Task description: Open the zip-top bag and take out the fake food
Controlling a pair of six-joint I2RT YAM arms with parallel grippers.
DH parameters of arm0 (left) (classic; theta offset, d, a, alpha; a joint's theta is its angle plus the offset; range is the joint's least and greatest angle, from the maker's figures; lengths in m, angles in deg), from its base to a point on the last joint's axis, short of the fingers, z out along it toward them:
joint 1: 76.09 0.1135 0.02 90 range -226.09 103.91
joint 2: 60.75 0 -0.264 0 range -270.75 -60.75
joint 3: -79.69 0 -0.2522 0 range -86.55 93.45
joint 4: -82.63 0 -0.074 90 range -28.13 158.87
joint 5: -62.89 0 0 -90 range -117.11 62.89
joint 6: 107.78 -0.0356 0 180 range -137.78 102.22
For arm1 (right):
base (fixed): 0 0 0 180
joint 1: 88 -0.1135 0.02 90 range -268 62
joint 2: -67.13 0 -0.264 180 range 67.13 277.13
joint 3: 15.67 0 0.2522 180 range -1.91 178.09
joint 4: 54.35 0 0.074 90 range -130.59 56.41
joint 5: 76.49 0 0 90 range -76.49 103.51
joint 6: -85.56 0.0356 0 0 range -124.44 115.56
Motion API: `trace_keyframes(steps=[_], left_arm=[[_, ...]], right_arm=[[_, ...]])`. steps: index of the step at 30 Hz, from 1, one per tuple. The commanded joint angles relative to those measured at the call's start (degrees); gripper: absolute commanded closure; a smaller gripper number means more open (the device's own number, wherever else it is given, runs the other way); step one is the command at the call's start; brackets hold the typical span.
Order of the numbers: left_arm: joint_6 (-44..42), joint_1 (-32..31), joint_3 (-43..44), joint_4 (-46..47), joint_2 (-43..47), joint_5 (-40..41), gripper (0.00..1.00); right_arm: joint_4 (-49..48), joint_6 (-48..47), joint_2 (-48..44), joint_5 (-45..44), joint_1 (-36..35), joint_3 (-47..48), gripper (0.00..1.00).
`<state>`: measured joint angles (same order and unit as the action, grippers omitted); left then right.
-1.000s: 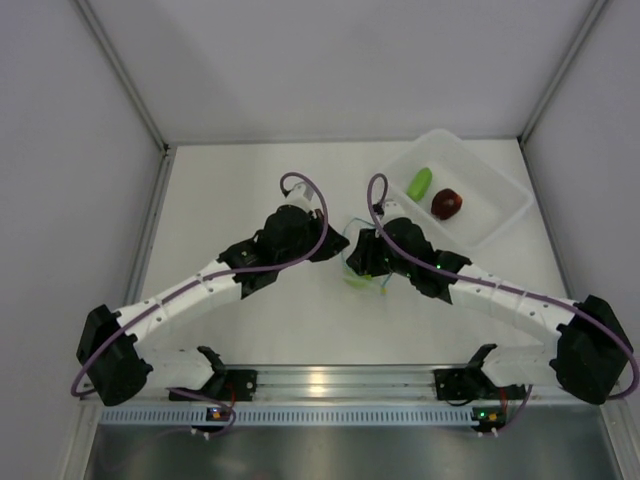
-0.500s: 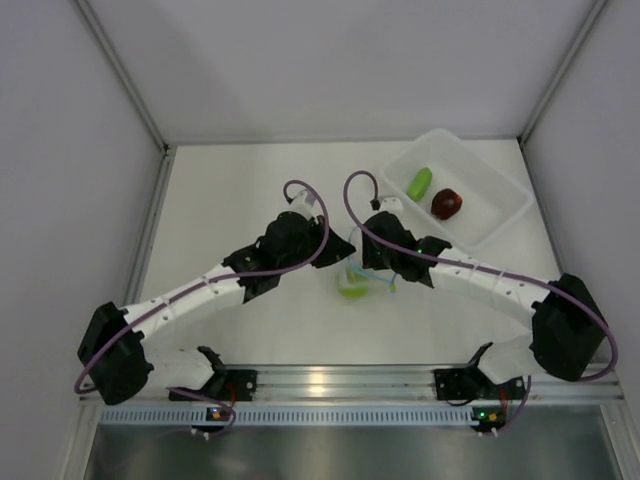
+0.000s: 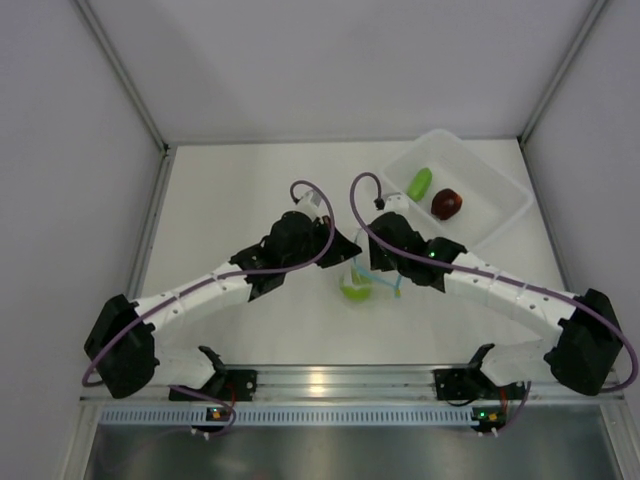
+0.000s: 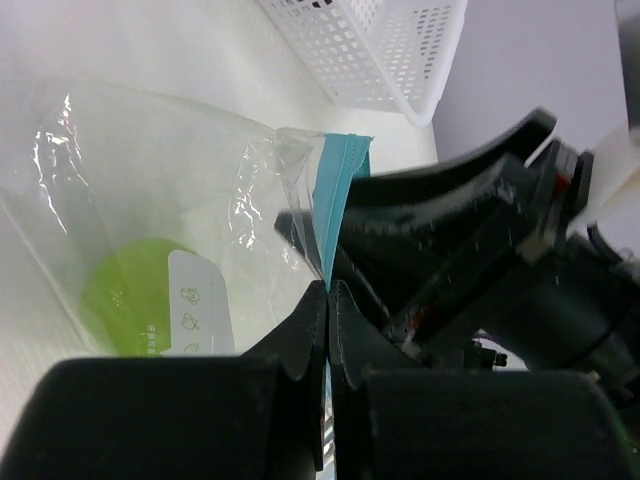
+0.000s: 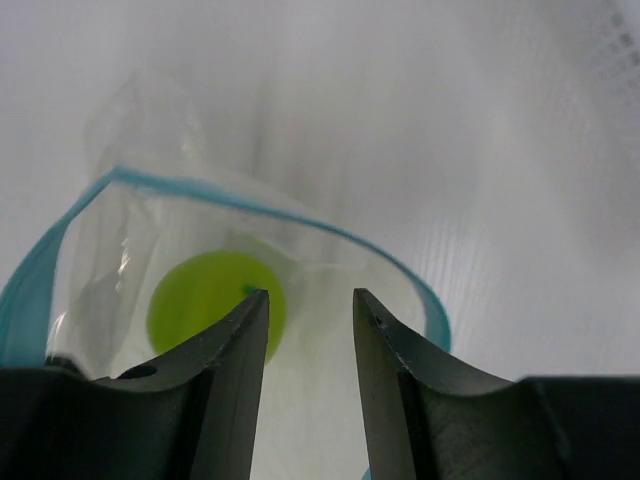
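The zip-top bag (image 3: 357, 276) hangs between the two grippers with its teal-rimmed mouth (image 5: 300, 222) spread open. My left gripper (image 4: 328, 292) is shut on the teal zipper strip (image 4: 341, 175) at one side of the mouth. A round yellow-green apple (image 5: 205, 303) lies at the bag's bottom, also seen through the plastic as a green apple (image 4: 125, 300). My right gripper (image 5: 310, 305) stands open just above the bag's mouth, nothing between its fingers, and the apple lies below its left finger. An elongated green fruit (image 3: 420, 183) and a dark red fruit (image 3: 447, 203) lie in the tray.
The white tray (image 3: 500, 190) stands at the back right, close behind the right wrist; its perforated wall (image 4: 385, 45) shows in the left wrist view. The two grippers are nearly touching at the table's middle. Grey walls close in both sides and the back.
The right wrist swung back and rightwards over the bag. The left gripper shifted slightly right with the strip. The bag now hangs more upright, its apple in plain sight.
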<state>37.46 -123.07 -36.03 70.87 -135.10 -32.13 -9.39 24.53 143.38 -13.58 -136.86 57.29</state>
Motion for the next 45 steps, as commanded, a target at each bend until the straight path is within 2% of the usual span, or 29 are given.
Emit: trace_keyframes(steps=[1,4,7,12,17,21,24,31,36,39,45], left_arm=[[0.5,0.7,2.6,5.4,-1.4,-2.4,1.00],[1.9,0.9,2.4,9.2,-1.2,-4.7,1.00],[4.5,1.0,0.5,14.5,0.0,-6.5,1.00],[9.9,1.0,-3.8,22.4,0.9,-6.4,1.00],[12.3,1.0,-5.3,26.8,1.2,-6.3,1.00],[12.5,1.1,-5.9,26.8,3.1,-5.4,1.00],[12.2,1.5,-6.4,26.8,4.3,-5.3,1.00],[8.2,2.9,-6.8,22.4,4.2,-6.4,1.00],[0.5,2.9,-7.6,19.2,1.9,-8.2,1.00],[-0.4,2.9,-9.9,18.8,1.4,-5.7,1.00],[-2.2,0.5,-13.8,18.7,2.8,1.6,1.00]], right_arm=[[-15.3,0.6,-5.3,17.6,-1.1,-4.3,0.61],[-17.2,3.4,-2.5,18.7,-1.1,-4.2,0.62],[-17.9,7.2,-0.1,14.8,-1.2,-4.4,0.61],[-27.4,18.5,0.9,10.5,-1.2,-10.9,0.59],[-30.1,20.2,4.2,7.5,-1.4,-14.5,0.58],[-20.8,15.8,6.6,1.9,-1.1,-11.9,0.58],[-17.8,13.0,5.2,-2.3,0.0,-11.5,0.59],[0.7,7.6,1.4,-18.7,0.5,-4.1,0.59],[0.3,3.2,-0.5,-12.6,0.5,-3.7,0.57],[-1.3,2.9,0.1,-3.8,0.7,-4.5,0.52],[-4.9,3.6,3.6,4.8,0.7,-7.1,0.45]])
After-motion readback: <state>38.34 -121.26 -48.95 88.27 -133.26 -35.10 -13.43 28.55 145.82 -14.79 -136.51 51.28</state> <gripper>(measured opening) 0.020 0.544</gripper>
